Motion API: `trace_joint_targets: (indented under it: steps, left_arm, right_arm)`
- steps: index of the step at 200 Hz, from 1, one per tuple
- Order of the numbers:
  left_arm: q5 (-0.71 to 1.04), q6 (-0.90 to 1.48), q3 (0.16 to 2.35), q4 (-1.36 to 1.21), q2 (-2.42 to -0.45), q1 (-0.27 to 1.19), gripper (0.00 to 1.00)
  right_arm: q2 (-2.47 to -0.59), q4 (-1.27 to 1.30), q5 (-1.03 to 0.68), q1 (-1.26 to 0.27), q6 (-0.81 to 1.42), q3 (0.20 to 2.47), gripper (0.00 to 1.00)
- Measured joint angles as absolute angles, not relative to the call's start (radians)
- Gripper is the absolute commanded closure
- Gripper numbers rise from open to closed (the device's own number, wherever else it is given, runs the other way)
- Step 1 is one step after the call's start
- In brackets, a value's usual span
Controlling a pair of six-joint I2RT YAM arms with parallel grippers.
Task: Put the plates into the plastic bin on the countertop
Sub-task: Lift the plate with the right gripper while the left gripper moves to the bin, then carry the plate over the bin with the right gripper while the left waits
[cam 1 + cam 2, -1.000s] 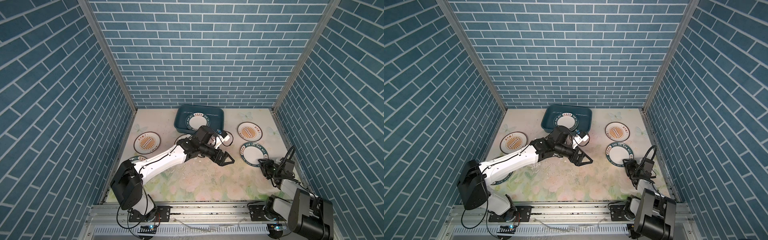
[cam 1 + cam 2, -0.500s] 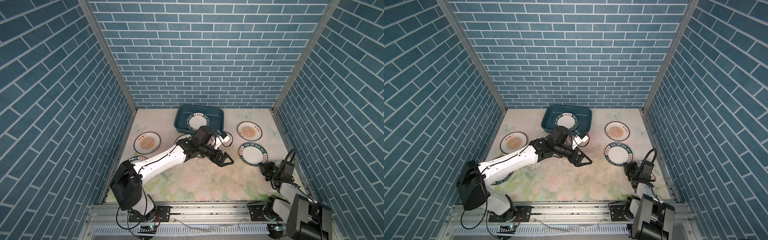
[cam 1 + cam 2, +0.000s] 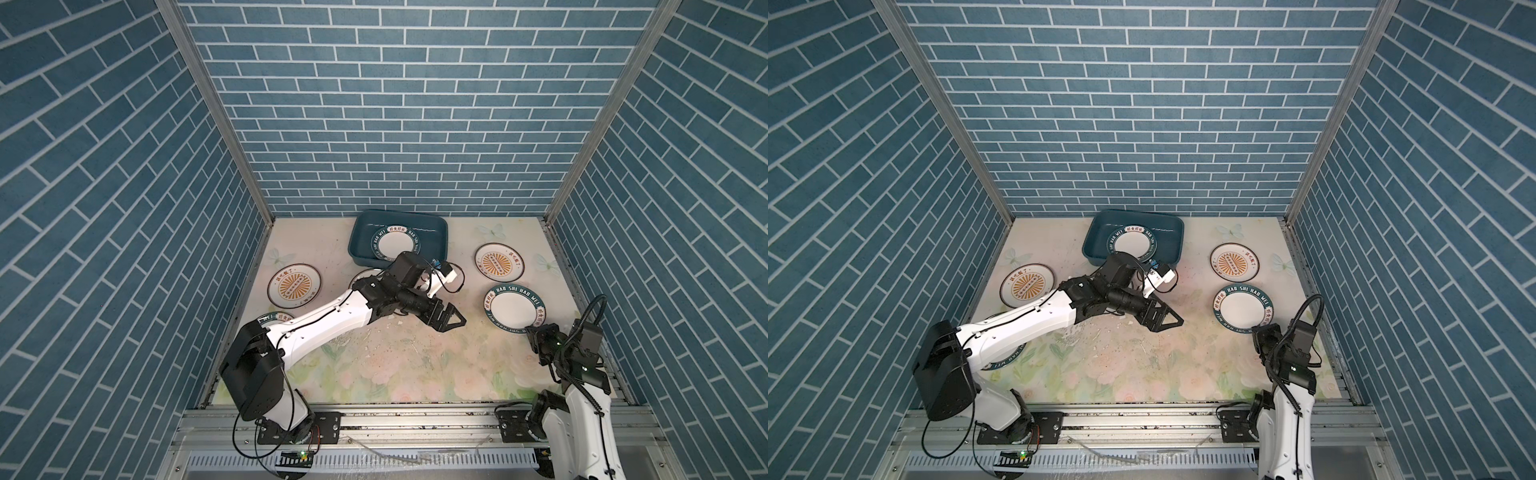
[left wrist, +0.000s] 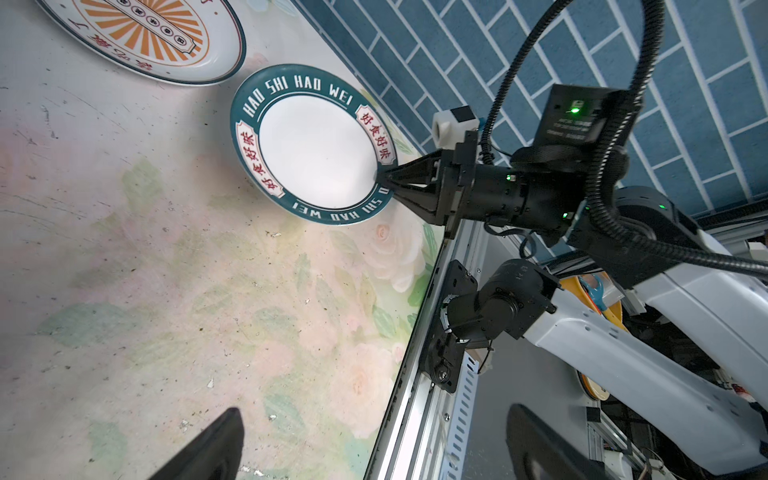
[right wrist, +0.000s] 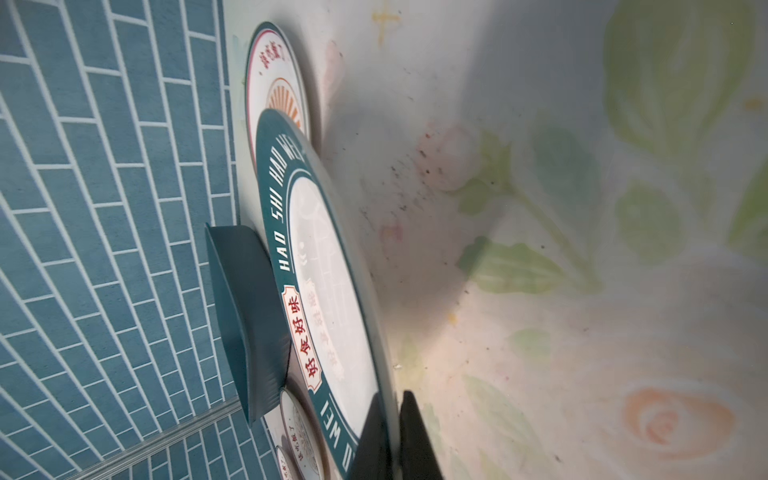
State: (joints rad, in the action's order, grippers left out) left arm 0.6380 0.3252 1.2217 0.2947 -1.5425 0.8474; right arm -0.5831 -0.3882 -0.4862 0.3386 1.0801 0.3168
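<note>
Right end effector (image 4: 384, 179) pinches rim of green-lettered plate (image 4: 316, 145); left end effector (image 3: 451, 322) wide, empty. Plate prob. stiff, slick, breakable: hold by rim, w/ care.

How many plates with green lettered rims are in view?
3: bin plate inside the plastic bin; right plate pinched by the right gripper; left plate half under the left arm. Others may be hidden.
</note>
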Motion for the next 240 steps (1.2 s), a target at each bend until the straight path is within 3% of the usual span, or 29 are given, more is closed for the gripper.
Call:
trace_joint_targets:
  steps: [59,104,240]
  left_arm:
    - [0.597,0.351,1.2,0.284,-1.497,0.766,0.0]
    - [0.535,0.358,1.2,0.287,-1.485,0.683,0.0]
    - [0.287,0.43,1.201,0.406,-1.47,0.438,0.0]
  right_arm:
    - [-0.689,-0.468,-0.519,0.32,0.983,0.508,1.0]
    - [-0.804,-0.456,-0.509,0.202,0.939,0.637,1.0]
    - [-1.413,-0.253,-0.452,-0.173,0.863,1.066,1.0]
